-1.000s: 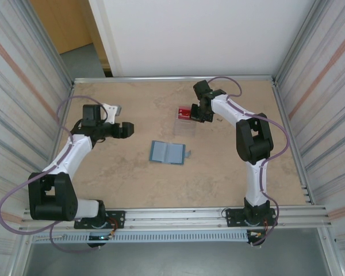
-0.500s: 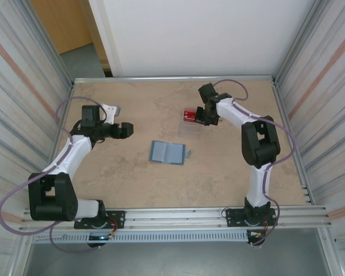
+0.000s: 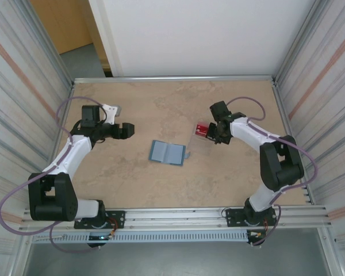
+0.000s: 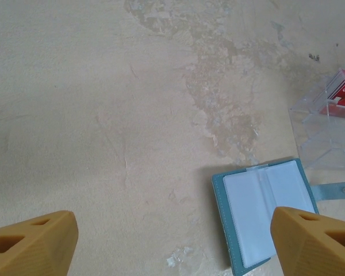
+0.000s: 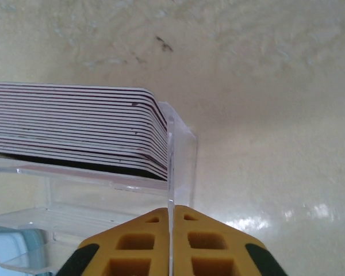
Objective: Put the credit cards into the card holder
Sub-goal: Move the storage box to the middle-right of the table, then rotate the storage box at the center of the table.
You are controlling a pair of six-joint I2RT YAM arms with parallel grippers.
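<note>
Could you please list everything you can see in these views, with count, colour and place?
Table: one, mottled beige, under everything.
Card holder: one, teal with pale pockets, lying open mid-table.
Case: one, clear plastic, just right of the card holder.
Cards: one stack, exact count unclear, red, inside the case.
Side walls: two, ribbed grey, flanking the table.
Arms: two, white and black, based at the near edge.
Left end effector: one, yellow fingers, open, above the table left of the card holder.
Right end effector: one, yellow fingers, shut on a case wall.
</note>
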